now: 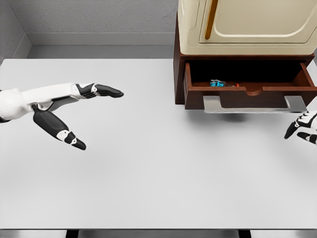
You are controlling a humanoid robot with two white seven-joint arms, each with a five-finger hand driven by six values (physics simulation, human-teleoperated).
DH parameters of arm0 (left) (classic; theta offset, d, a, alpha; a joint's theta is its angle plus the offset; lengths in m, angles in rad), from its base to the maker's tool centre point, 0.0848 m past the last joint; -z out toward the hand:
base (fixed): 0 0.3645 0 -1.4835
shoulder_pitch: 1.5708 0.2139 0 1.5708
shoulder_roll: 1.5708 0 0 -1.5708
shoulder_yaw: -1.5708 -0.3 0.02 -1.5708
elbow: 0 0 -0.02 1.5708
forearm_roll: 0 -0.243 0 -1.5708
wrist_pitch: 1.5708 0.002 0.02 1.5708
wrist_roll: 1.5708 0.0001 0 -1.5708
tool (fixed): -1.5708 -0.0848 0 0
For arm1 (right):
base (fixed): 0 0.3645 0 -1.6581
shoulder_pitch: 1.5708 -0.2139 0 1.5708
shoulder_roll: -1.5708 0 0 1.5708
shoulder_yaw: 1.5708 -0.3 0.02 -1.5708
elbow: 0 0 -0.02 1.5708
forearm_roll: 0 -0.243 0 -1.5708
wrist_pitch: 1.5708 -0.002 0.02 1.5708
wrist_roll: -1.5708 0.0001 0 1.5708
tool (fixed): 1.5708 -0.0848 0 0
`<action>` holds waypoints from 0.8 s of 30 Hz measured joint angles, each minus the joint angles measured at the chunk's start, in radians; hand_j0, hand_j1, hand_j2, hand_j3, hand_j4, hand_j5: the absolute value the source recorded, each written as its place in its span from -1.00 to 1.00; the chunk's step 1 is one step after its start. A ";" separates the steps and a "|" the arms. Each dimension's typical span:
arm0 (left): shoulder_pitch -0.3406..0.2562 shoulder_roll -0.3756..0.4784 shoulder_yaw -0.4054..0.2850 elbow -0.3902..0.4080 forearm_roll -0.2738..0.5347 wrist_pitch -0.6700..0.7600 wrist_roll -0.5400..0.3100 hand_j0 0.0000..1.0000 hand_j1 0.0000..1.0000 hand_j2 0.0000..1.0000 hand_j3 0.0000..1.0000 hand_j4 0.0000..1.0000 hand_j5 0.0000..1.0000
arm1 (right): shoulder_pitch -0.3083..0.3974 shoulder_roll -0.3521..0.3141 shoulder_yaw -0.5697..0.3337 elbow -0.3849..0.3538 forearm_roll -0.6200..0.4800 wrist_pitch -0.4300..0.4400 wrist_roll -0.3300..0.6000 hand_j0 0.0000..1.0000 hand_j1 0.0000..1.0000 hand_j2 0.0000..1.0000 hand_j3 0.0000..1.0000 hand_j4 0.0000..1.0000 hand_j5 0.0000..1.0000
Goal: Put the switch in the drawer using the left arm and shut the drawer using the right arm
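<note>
The brown wooden drawer [249, 92] stands pulled out under a cream cabinet at the upper right, with a grey handle [254, 104] along its front. Inside it lies the switch [218, 83], a small blue and dark device with a red end. My left hand [91, 116] hovers over the table at the left, far from the drawer, fingers spread and holding nothing. My right hand [303, 127] shows at the right edge, just below the handle's right end, not touching it; its fingers look relaxed and empty.
The cream cabinet [247, 25] with a wooden door handle stands above the drawer at the back right. The white table [148, 163] stretches across the view, with a grey wall behind it.
</note>
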 measured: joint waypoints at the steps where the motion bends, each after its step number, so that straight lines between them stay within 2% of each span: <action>1: 0.000 0.003 0.000 0.001 -0.003 -0.004 0.000 1.00 1.00 1.00 1.00 1.00 1.00 | -0.002 -0.001 0.000 0.000 0.000 0.000 0.000 -0.01 -0.01 -0.01 -0.01 -0.01 -0.01; 9: 0.003 0.033 0.000 0.001 -0.003 -0.007 0.000 1.00 1.00 1.00 1.00 1.00 1.00 | -0.043 -0.004 0.014 0.012 -0.003 0.000 0.001 0.01 0.01 0.01 0.01 0.01 0.01; 12: 0.004 0.033 -0.001 0.000 -0.003 -0.007 0.000 1.00 1.00 1.00 1.00 1.00 1.00 | -0.103 -0.005 0.047 0.026 -0.020 0.010 -0.002 0.01 0.01 0.01 0.01 0.01 0.01; 24: 0.006 0.034 -0.001 0.001 -0.003 -0.007 0.000 1.00 1.00 1.00 1.00 1.00 1.00 | -0.181 -0.026 0.151 0.062 -0.028 0.016 -0.003 0.02 0.02 0.02 0.02 0.02 0.02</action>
